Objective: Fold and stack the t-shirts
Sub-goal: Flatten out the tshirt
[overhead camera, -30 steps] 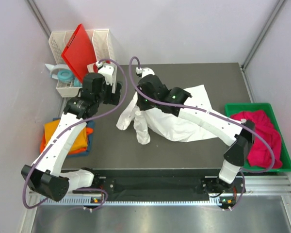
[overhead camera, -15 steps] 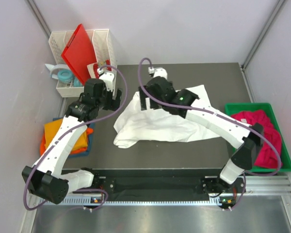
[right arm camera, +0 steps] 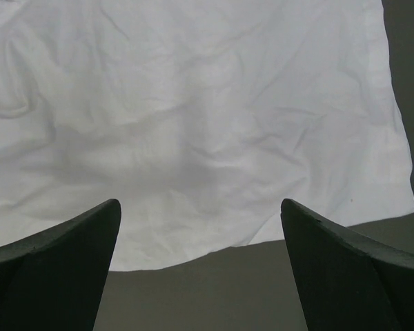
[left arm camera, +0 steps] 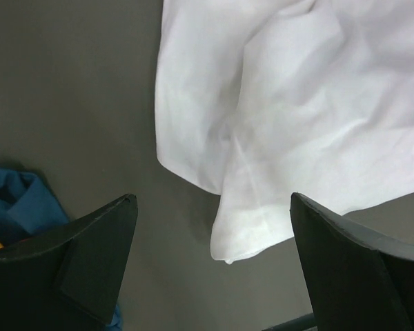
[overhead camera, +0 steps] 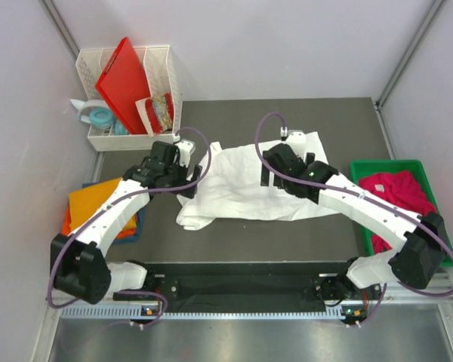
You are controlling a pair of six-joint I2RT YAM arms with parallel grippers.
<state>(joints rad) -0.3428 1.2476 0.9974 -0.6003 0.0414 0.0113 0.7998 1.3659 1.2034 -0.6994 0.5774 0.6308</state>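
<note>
Both left tool [left arm camera: 212, 200] and right tool [right arm camera: 200, 201] wide apart above white t-shirt [overhead camera: 241, 194] on dark table [overhead camera: 287, 235], pale walls [overhead camera: 287, 45]

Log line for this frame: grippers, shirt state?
left gripper: open, empty | right gripper: open, empty | white t-shirt: lying crumpled, not yet folded

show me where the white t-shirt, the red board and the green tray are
white t-shirt [overhead camera: 238, 188]: top view, middle of the spread cloth
red board [overhead camera: 124, 83]: top view, its flat face
green tray [overhead camera: 381, 164]: top view, far edge of its rim
</note>
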